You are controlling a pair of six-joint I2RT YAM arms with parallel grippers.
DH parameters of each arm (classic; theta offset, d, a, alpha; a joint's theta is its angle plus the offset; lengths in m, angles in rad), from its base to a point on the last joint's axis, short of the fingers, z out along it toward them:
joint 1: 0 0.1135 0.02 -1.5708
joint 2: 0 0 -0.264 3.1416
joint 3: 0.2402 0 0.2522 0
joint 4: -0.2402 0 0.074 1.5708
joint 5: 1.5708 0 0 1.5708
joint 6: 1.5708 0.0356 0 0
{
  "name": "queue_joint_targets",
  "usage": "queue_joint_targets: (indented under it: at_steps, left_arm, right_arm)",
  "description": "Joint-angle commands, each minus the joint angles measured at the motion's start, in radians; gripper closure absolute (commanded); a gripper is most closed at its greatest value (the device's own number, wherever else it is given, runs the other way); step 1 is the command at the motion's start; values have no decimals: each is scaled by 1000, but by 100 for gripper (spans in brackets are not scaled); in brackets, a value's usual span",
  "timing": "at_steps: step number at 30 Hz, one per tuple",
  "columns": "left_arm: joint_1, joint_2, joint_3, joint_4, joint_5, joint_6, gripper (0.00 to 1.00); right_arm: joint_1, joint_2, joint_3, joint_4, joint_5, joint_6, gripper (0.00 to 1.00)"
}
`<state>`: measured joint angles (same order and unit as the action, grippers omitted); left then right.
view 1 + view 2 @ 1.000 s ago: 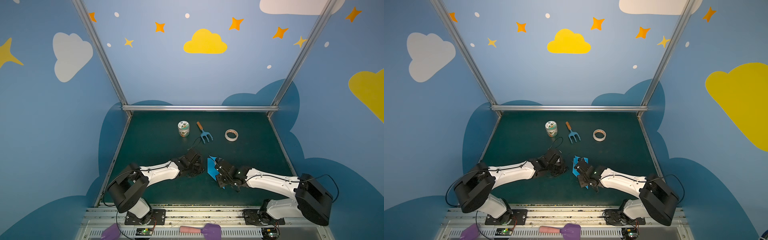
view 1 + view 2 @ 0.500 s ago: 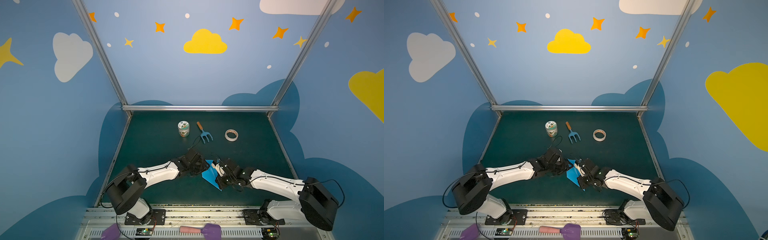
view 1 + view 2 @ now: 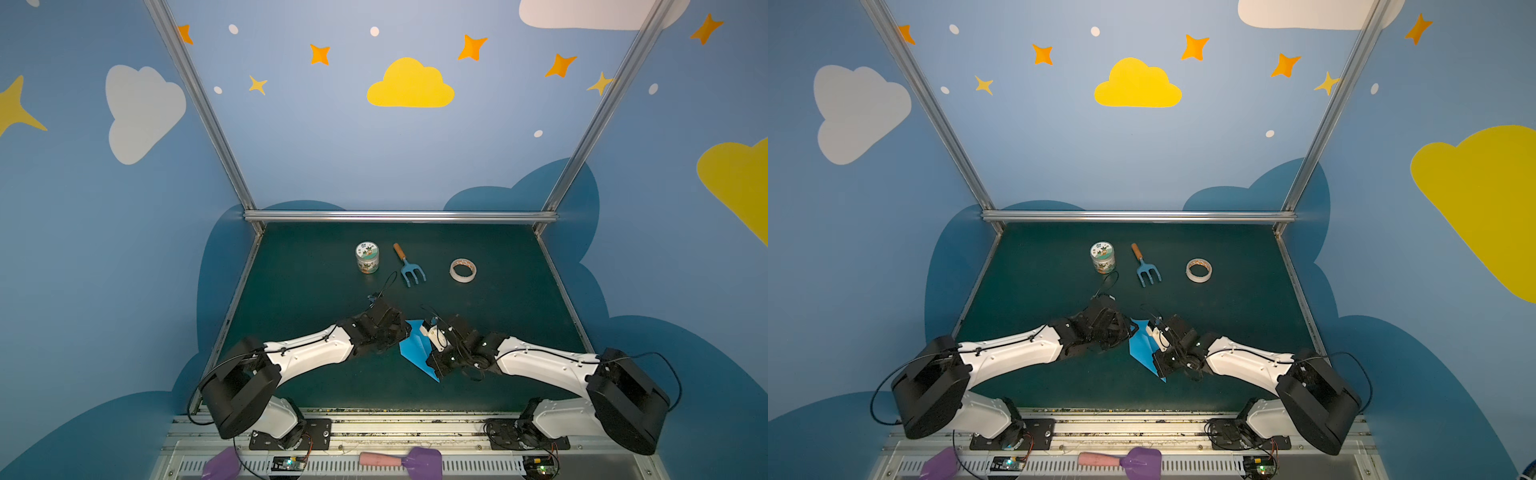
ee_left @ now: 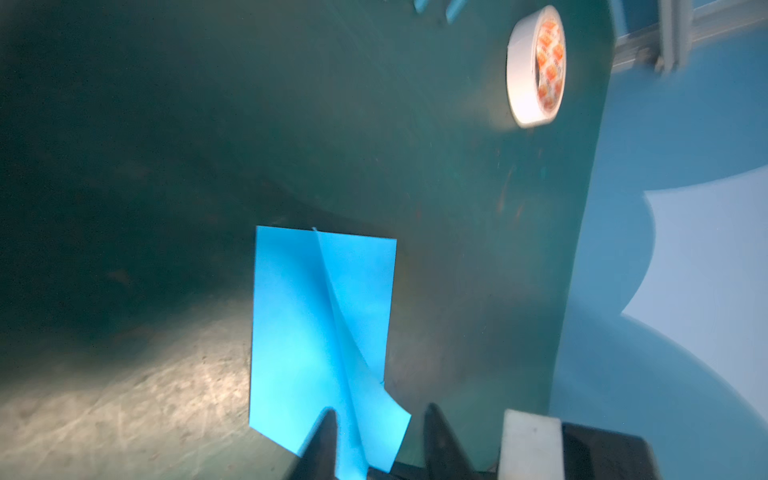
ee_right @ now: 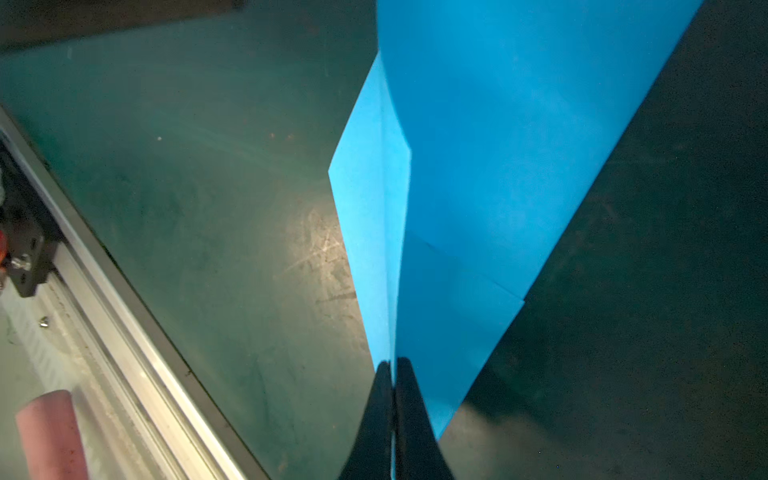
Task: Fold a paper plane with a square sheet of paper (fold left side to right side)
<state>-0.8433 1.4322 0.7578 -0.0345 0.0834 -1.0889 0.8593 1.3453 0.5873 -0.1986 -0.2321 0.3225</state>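
In both top views a lidded jar (image 3: 367, 257) stands at the back of the table (image 3: 311, 291), its contents hidden; a blue fork (image 3: 409, 268) and tape roll (image 3: 463, 270) lie beside it, well apart from the paper plane (image 3: 415, 349), which sits between the left gripper (image 3: 402, 334) and right gripper (image 3: 430, 358), long axis running back to front, nose toward the front rail; in the left wrist view the jaws stand apart, the plane's raised centre crease passing between them unclamped; in the right wrist view the jaws are pinched together on the plane's edge.
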Motion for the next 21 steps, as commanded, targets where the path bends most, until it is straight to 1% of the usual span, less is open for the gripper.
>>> queue_joint_targets:
  at_steps: [1, 4, 8, 15, 21]
  left_arm:
    - [-4, -24, -56, -10, -40, 53, 80]
    - [-7, -6, -86, 32, -4, 74, 87]
    - [-9, 79, -71, 88, 61, 108, 96]
    - [-28, 189, -2, 117, 94, 142, 96]
    - [-30, 246, 44, 115, 107, 162, 96]
  right_arm:
    - [-26, 14, -25, 64, -92, 35, 100]
    - [-55, 20, -42, 97, -137, 56, 100]
    - [-90, 36, -68, 146, -193, 86, 100]
    - [-130, 48, -99, 198, -244, 125, 100]
    - [-150, 34, -112, 212, -258, 141, 100]
